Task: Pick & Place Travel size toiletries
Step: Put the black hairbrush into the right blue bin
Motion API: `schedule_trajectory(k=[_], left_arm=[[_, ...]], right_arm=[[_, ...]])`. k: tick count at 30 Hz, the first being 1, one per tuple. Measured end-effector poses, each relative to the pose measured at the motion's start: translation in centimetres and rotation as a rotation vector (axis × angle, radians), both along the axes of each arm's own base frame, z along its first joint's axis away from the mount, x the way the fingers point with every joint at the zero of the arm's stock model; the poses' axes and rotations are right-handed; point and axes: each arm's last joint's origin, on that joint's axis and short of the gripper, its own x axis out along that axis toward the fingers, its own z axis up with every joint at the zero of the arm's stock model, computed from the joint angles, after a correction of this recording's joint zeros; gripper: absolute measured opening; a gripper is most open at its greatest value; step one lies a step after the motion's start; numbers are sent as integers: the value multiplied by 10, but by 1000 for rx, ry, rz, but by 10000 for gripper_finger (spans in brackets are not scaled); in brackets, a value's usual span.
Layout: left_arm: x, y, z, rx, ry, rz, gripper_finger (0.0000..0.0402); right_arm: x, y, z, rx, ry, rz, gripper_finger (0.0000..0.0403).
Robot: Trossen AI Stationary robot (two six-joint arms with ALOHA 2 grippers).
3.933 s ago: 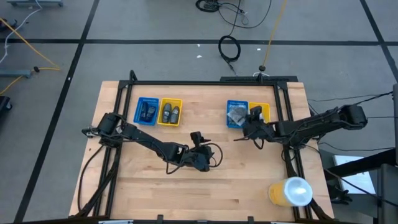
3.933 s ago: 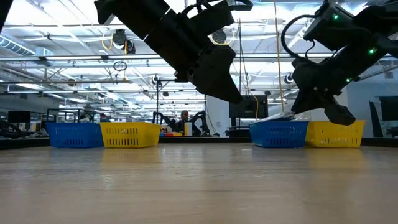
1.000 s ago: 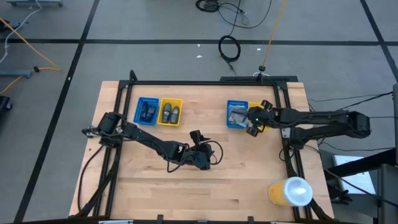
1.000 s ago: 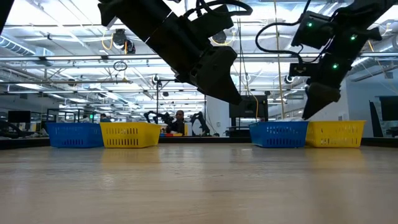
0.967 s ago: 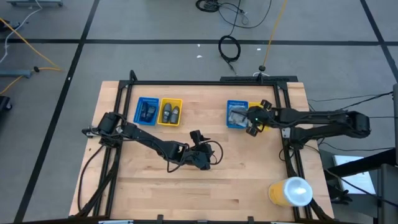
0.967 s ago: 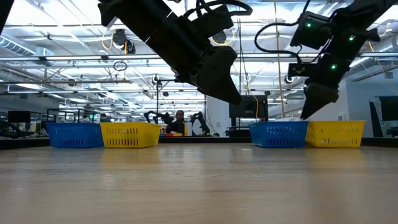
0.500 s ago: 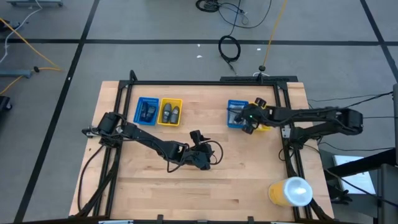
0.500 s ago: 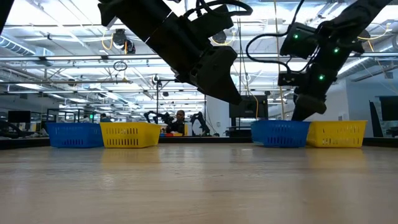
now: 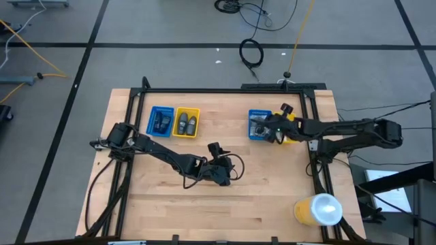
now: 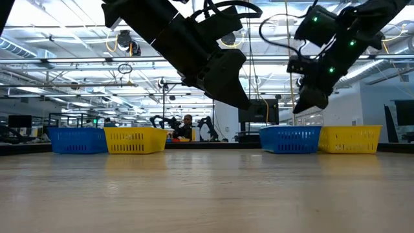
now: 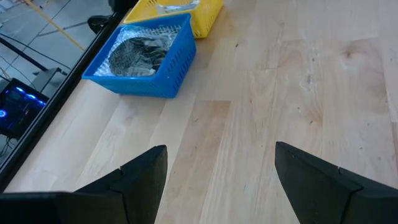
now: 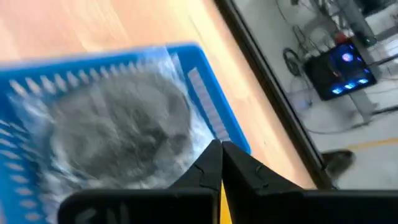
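My right gripper [image 9: 270, 128] hangs over the right blue tray [image 9: 259, 124], shut, with nothing visible between its fingers [image 12: 221, 146]. That tray holds round grey clear-wrapped discs [image 12: 118, 124], which also show in the left wrist view [image 11: 140, 53]. The low view puts the right gripper [image 10: 310, 100] above the tray's rim [image 10: 289, 139]. My left gripper [image 9: 221, 173] hovers open over the table's middle, with nothing between its fingers [image 11: 221, 155]. Dark grey oval pieces lie in the left blue tray [image 9: 161, 121] and the left yellow tray [image 9: 187, 123].
The right yellow tray [image 9: 287, 124] sits beside the right blue one, partly under the right arm. A big yellow cylinder with a white top [image 9: 318, 209] stands at the table's near right corner. Bare wood lies between the tray pairs and along the near side.
My right gripper has moved toward the table's far side, from just in front of the right trays to over the right blue tray, turning as it went. The left arm has kept still.
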Motion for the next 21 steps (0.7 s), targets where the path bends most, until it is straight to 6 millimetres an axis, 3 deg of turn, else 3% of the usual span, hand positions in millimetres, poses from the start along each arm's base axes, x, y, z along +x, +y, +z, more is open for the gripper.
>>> schedule_trajectory(k=[3,9,21], left_arm=[[0,0,0,-1,0,0,292],[0,0,0,-5,-3,3,292],[0,0,0,-5,-3,3,292]], right_arm=[[4,4,2,75,-100,70,0],[7,-4,-16,121,-269,166,0],[-1,-27,-36,257,-275,110,0]])
